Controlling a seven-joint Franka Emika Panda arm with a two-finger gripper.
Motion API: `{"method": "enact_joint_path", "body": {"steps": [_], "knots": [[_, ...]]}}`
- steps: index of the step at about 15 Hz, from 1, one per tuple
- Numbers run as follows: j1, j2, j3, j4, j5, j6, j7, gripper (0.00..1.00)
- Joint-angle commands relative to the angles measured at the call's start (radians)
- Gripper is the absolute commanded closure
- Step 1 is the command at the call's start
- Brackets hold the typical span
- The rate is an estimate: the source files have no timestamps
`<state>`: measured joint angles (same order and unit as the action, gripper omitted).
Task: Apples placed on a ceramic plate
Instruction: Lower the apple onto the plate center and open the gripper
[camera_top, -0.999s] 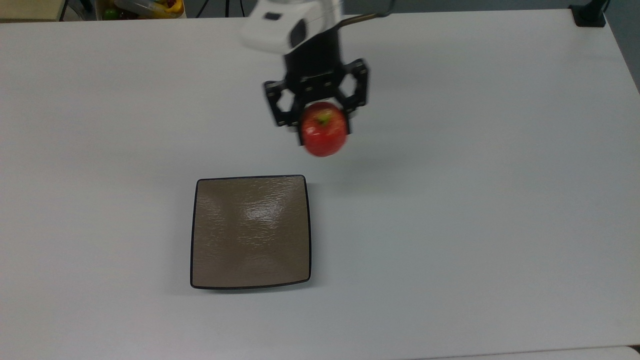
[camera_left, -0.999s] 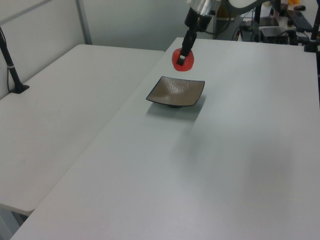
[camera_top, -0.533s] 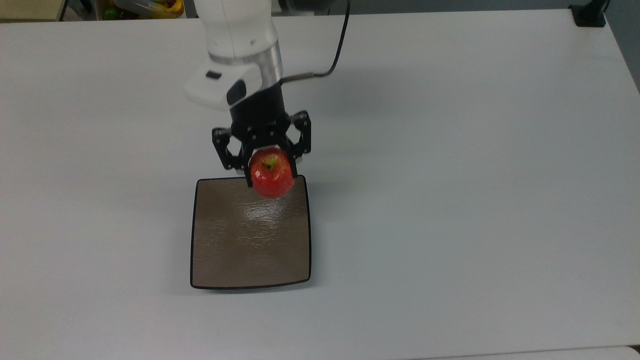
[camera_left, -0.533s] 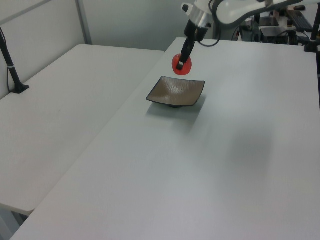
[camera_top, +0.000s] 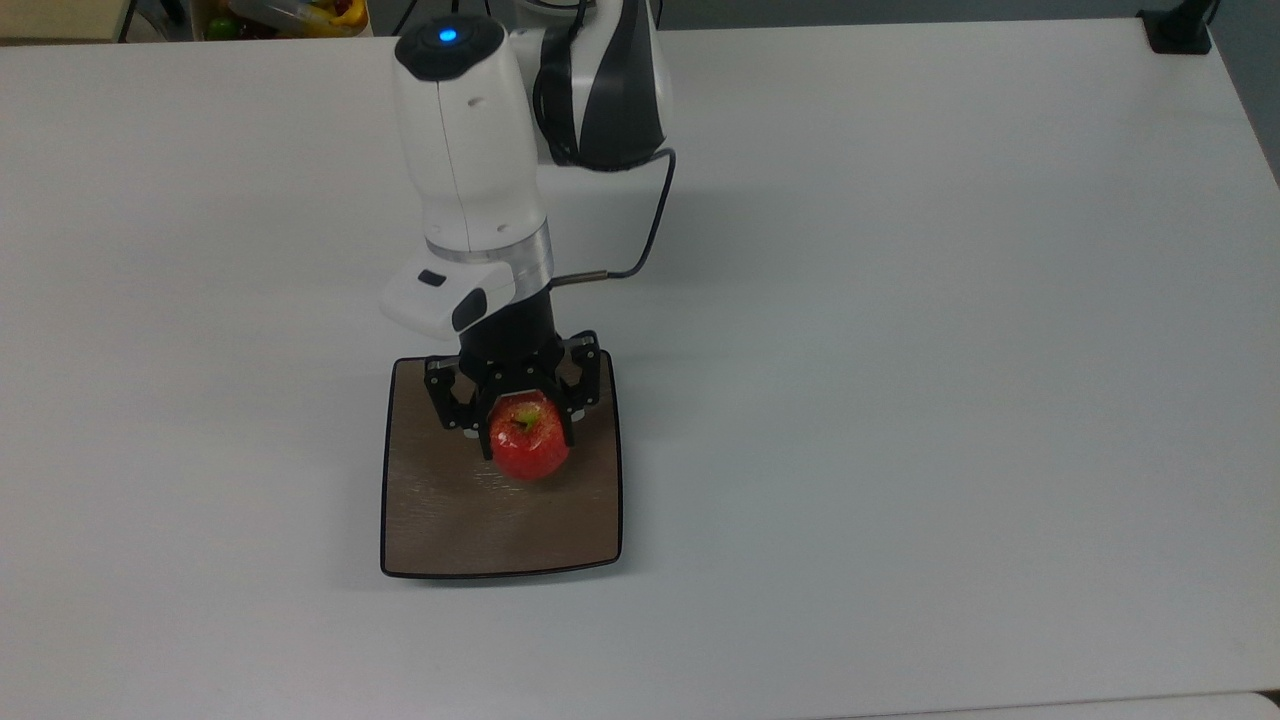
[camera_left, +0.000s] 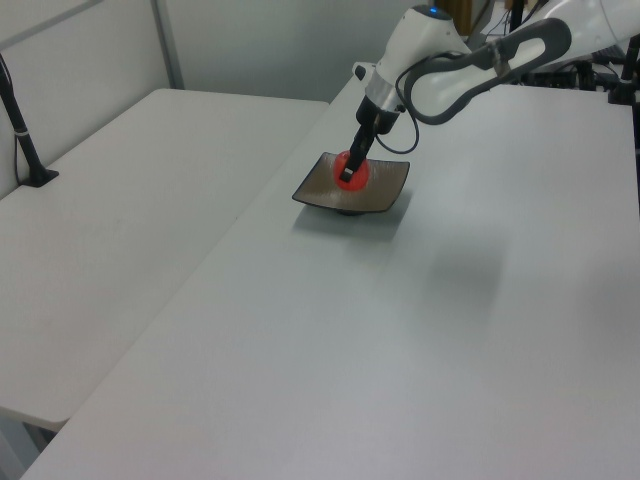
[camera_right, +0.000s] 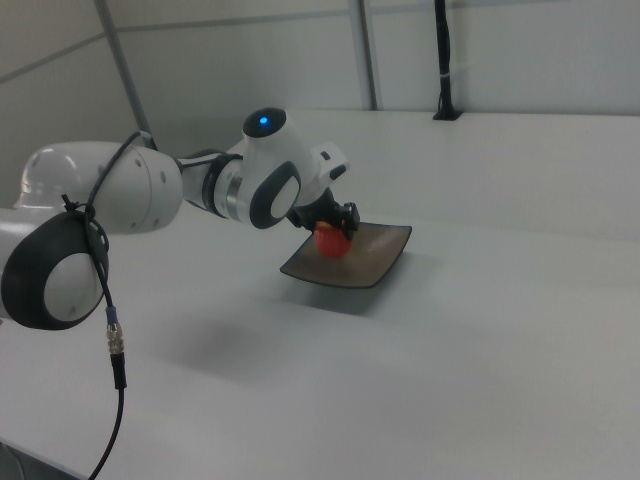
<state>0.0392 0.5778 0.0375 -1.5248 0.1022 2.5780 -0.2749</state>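
Arm reaches down over the ceramic plate (camera_top: 440, 520), gripper (camera_top: 528, 432) pointing at it, fingers (camera_top: 482, 428) closed on the apple (camera_top: 529, 447), 1 each side. Apple sits between the fingers, stem and yellow-green patch turned up toward the top view's upper edge.

Key relation: apple is directly over the plate, inside its black rim, near the plate's centre, slightly toward its arm-side edge, in the top view's left half. Left view has apple (camera_left: 352, 170) low against the plate (camera_left: 385, 190); right view has apple (camera_right: 331, 242) just at the plate's (camera_right: 375, 262) surface. Cannot tell from any view whether it is touching or just above. Judgement: transport done, release pending. Next move needs only a short drop if any, then fingers opening sideways; clearance on both sides looks adequate, no rim in the way.

Risk, as judgement: apple is round, plate glossy and shallow w/ dished centre. If let go above the surface it may roll, prob. inward toward the low middle, not off.

Surface: white bench (camera_top: 900, 400), matte, flat; plate is well apart from all bench edges. Room: 2nd white bench (camera_left: 120, 230) beside it in the left view, grey partition walls behind, black post (camera_right: 443, 60) clamped at the far bench edge in the right view.
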Motion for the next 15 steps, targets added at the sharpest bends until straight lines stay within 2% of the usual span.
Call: {"method": "enact_joint_path", "body": {"steps": [1,2,5,7,8,9,10,15], "knots": [[-0.009,0.051,0.001,-0.005,-0.03,0.094,-0.02,0.86],[-0.009,0.053,0.001,-0.005,-0.03,0.103,-0.018,0.85],[-0.01,0.056,0.001,-0.008,-0.03,0.117,-0.017,0.66],[-0.01,0.062,0.001,-0.008,-0.027,0.123,-0.009,0.41],[-0.009,0.06,-0.001,-0.009,-0.03,0.125,-0.006,0.33],[-0.01,0.056,-0.001,-0.012,-0.03,0.134,-0.004,0.19],[-0.012,0.048,-0.001,-0.02,-0.03,0.136,-0.003,0.0],[-0.015,-0.073,-0.002,-0.078,-0.029,0.122,0.011,0.0]]}}
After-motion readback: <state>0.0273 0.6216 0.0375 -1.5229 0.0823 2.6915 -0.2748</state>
